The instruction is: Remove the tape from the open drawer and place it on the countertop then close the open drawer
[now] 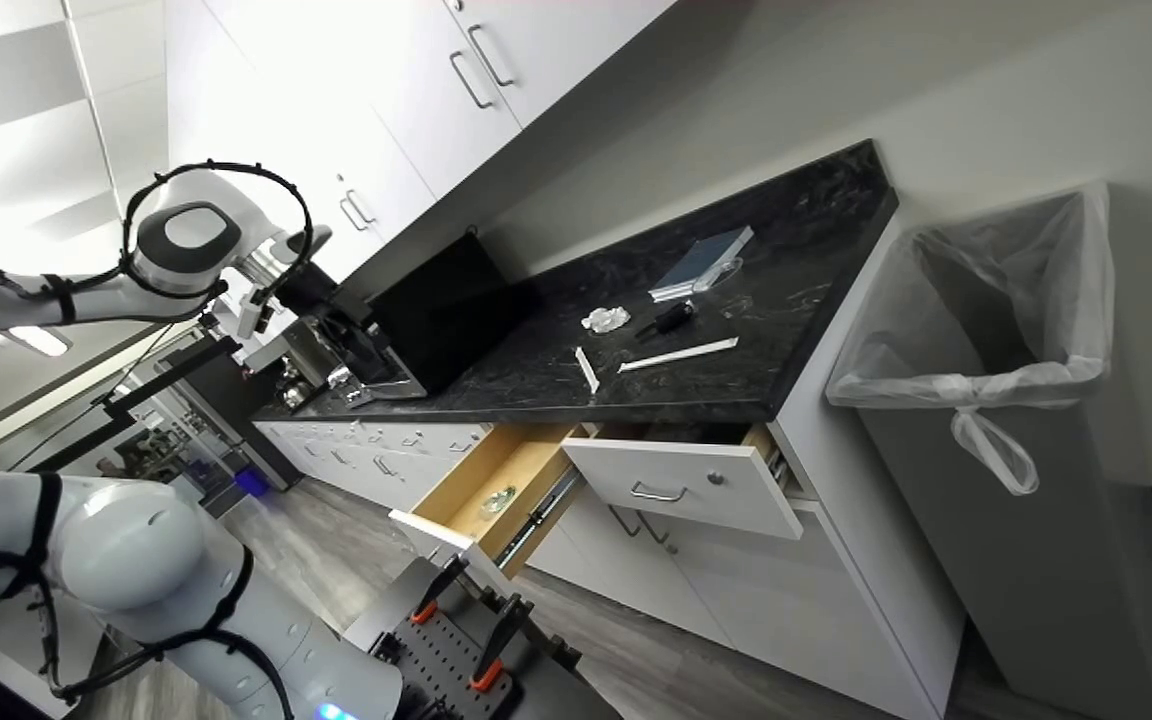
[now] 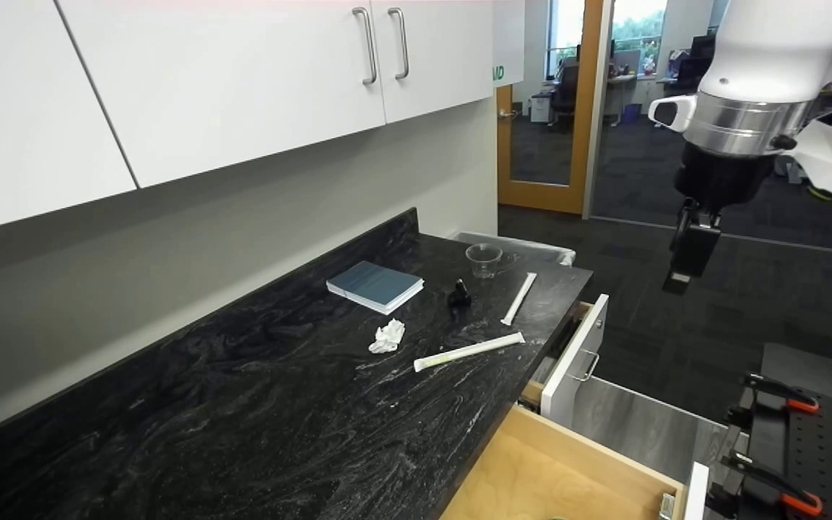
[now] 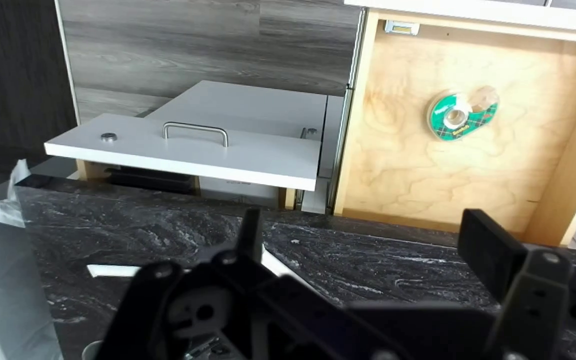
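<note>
The open drawer (image 1: 526,450) is pulled out, with a white front and pale wood sides. It also shows in an exterior view (image 2: 560,477) and in the wrist view (image 3: 408,170). A green Scotch tape (image 3: 455,117) in a clear dispenser lies flat on its floor, small in an exterior view (image 1: 498,500). The black countertop (image 2: 243,433) runs beside the drawer. My gripper (image 3: 363,220) is open and empty, its fingers wide apart. In the wrist view the countertop (image 3: 393,260) shows between the fingers and the tape lies beyond them. It hangs in the air in an exterior view (image 2: 687,263).
A wider white drawer (image 1: 681,480) with a bar handle is partly open beside it. On the countertop are a blue book (image 2: 373,282), crumpled paper (image 2: 387,337), white strips (image 2: 470,352), a black object (image 2: 459,295) and a clear cup (image 2: 484,260). A grey bin (image 1: 1006,540) stands at the end.
</note>
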